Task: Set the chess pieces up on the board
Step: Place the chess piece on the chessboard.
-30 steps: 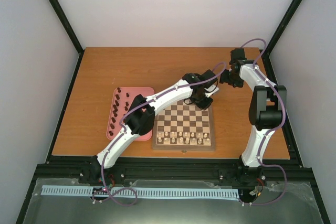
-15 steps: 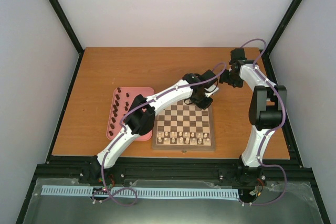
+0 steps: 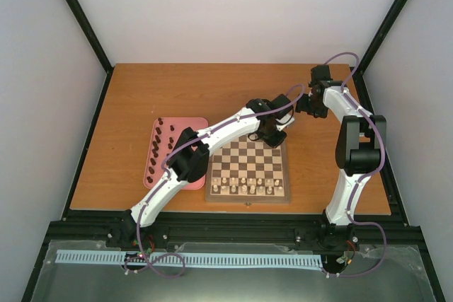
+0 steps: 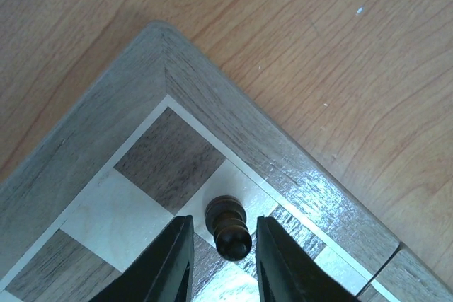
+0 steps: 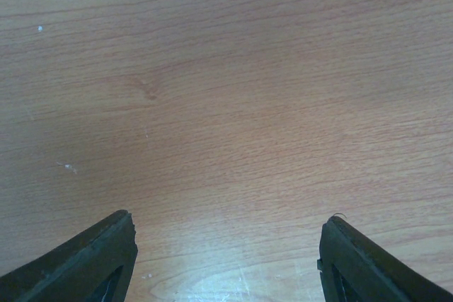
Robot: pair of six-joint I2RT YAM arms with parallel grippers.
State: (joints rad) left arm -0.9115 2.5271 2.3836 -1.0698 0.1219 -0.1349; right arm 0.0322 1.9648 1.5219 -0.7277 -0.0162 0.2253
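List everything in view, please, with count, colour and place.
table: one, orange-brown wood, under everything.
board: one, light and dark brown checks, mid-table.
pink tray: one, left of the board.
dark pieces: about a dozen showing, dark brown, on the tray.
lone dark piece: one, upright on a light square by the board's far corner.
white pieces: about sixteen, cream, board's near rows.
left gripper: one, black fingers flanking that piece, small gaps.
right gripper: one, black, open over bare table.
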